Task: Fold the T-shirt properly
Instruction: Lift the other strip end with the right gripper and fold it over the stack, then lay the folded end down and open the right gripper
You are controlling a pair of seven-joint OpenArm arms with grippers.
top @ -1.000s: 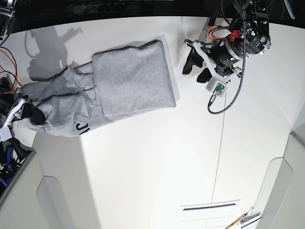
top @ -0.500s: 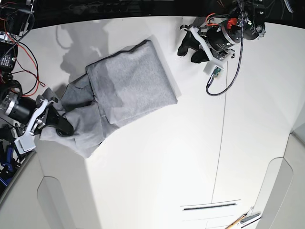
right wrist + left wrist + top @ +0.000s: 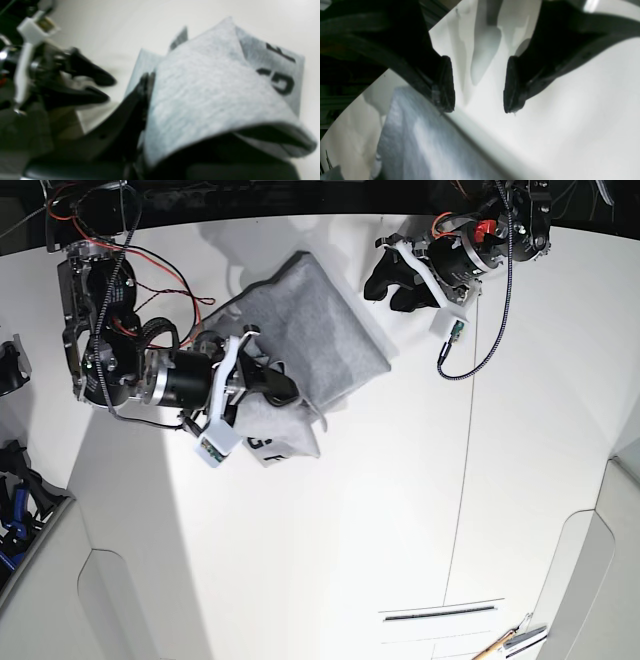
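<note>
Swung inward from the side of the table (image 3: pixel 400 510), the right gripper (image 3: pixel 285 388) has carried the loose end of the T-shirt (image 3: pixel 325 330) towards its flat, folded part. That folded part has turned more slantwise too, probably dragged by the pull, while the left gripper has shifted only slightly.

The T-shirt lies on the table towards the back, between the two arms, partly hidden under the right one. Its smooth section reaches out towards the left gripper, and the loose section is bunched and raised around the right gripper's fingers.

The right fingers seem clenched on the cloth, since the fabric drapes over them and travels with them, though the pinch itself is covered in the wrist view. The left fingers are parted with nothing between them, just beside the shirt's edge and apart from it.

Holding the loose end up like this looks meant to lay it over the folded part and make a shorter bundle. The left gripper probably waits there to stay clear of the fold, yet near enough to steady or straighten it. Letting go now could leave a crumpled layer, and more pulling could skew the folded part further.

Black block lettering (image 3: pixel 282 81) shows on the turned-up cloth: a G reads clearly, with part of another letter beside it. No brand or label can be read.
</note>
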